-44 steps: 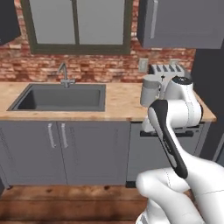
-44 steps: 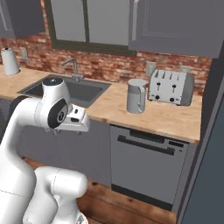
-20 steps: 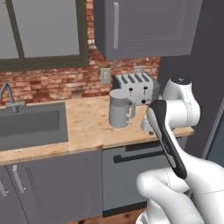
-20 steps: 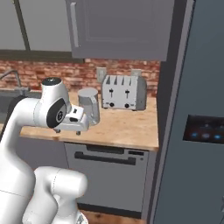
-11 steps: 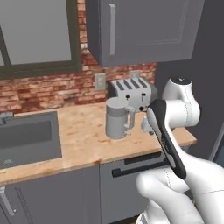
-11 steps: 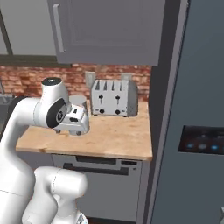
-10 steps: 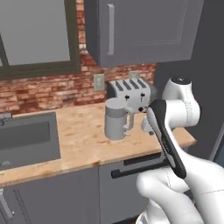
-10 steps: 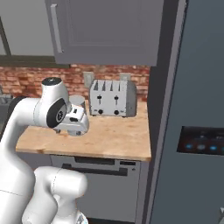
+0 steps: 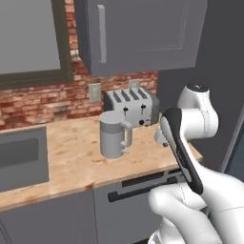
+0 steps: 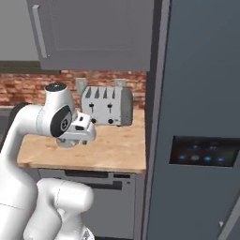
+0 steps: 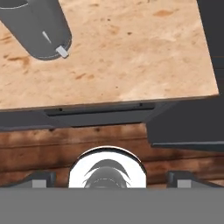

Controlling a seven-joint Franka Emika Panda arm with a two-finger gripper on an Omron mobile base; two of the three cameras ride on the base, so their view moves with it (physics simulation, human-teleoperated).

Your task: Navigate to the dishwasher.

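Dishwasher [image 9: 143,190] front sits under the wooden counter [image 9: 71,157], at about 6 o'clock in the left base view, its black top strip and dark bar handle partly behind the white arm. In the right base view the dishwasher [image 10: 119,197] shows at 6 o'clock, below the counter's edge and just beside the tall grey fridge [image 10: 201,117]. Compared with 2.2 s ago, the whole scene has slid left: the base has turned right, the sink [image 9: 21,159] now lies at the 9 o'clock edge, and the fridge has come into the right base view at 3 o'clock. A grey jug [image 9: 113,135] and a four-slot toaster [image 9: 131,107] stand on the counter, near each other. In the hand view the dishwasher's top strip [image 11: 100,114] runs under the counter edge at centre. The gripper [image 11: 107,178] shows two tips set wide apart, holding nothing.
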